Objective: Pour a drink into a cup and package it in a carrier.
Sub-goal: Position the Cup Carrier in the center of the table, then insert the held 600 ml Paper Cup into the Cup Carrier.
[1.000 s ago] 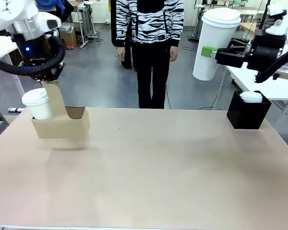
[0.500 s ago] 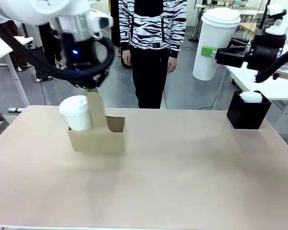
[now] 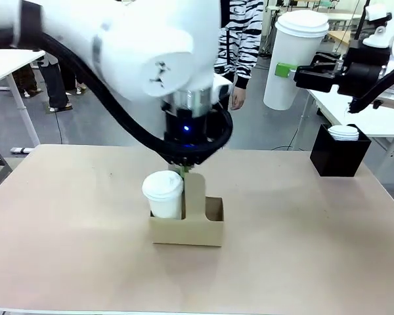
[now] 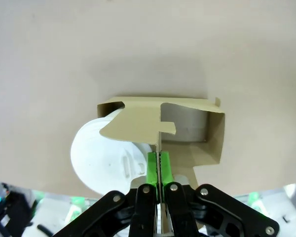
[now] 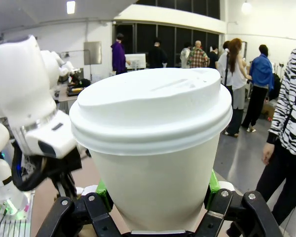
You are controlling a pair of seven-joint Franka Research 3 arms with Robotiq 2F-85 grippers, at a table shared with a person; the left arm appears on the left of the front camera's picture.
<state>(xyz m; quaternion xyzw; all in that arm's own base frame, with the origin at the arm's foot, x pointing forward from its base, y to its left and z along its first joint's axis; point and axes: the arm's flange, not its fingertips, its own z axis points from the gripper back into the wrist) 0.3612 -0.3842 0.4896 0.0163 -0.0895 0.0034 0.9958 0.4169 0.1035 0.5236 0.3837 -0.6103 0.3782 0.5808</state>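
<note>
The tan cardboard carrier [image 3: 187, 230] is at the middle of the table, resting on it or just above; I cannot tell which. A white lidded cup [image 3: 163, 193] stands in its left hole, and the right hole is empty. My left gripper [image 3: 186, 169] is shut on the carrier's upright handle tab. From above, in the left wrist view, its green pads [image 4: 153, 167] pinch the carrier [image 4: 187, 123] beside the cup [image 4: 101, 158]. High at the right, my right gripper [image 3: 290, 71] is shut on a large white lidded cup [image 3: 295, 59], [image 5: 153, 143]. The drink is out of view.
A black box of white lids [image 3: 340, 154] stands at the table's far right corner. A person in a striped top [image 3: 240, 39] stands behind the far edge. A white table [image 3: 374, 118] lies beyond the right side.
My left arm has swung the carrier with its cup from the far left of the table to the middle and closer to the front. The right arm has held still.
</note>
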